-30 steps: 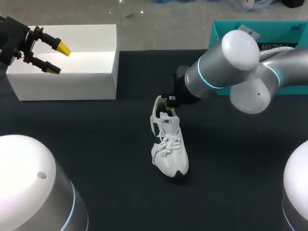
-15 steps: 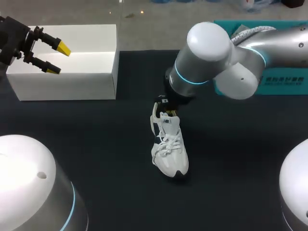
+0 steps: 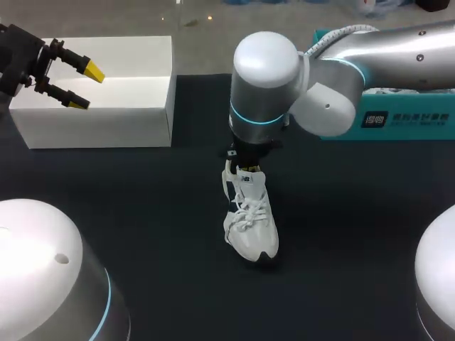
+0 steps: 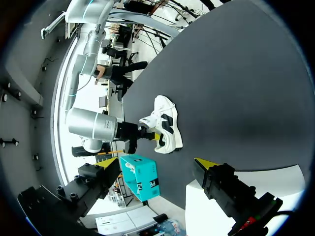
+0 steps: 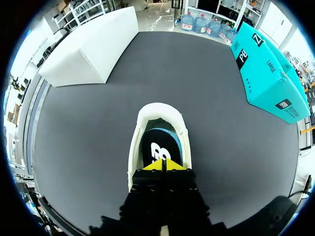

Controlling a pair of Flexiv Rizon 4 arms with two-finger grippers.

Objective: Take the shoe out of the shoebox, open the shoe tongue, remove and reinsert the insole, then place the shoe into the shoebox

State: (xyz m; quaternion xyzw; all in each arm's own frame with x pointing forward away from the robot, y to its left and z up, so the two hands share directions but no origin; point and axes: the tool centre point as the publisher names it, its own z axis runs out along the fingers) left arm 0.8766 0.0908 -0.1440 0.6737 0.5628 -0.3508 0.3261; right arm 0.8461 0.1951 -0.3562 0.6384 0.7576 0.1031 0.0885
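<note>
Right arm (image 3: 264,85) swings in over shoe (image 3: 250,217); right gripper (image 5: 164,165) pressed together above light, floppy insole (image 5: 158,142), best pinched at heel edge; left gripper (image 3: 85,87) spread

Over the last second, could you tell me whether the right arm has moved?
Yes. The right arm has swung toward the head view's left, away from the teal shoebox, and now stands over the heel of the shoe.

Silver arm (image 3: 398,50), cyan ring (image 3: 257,119), black yellow-tipped left hand (image 3: 85,87).

right arm (image 3: 263,82) over shoe (image 3: 250,217) heel, toe side open
</note>
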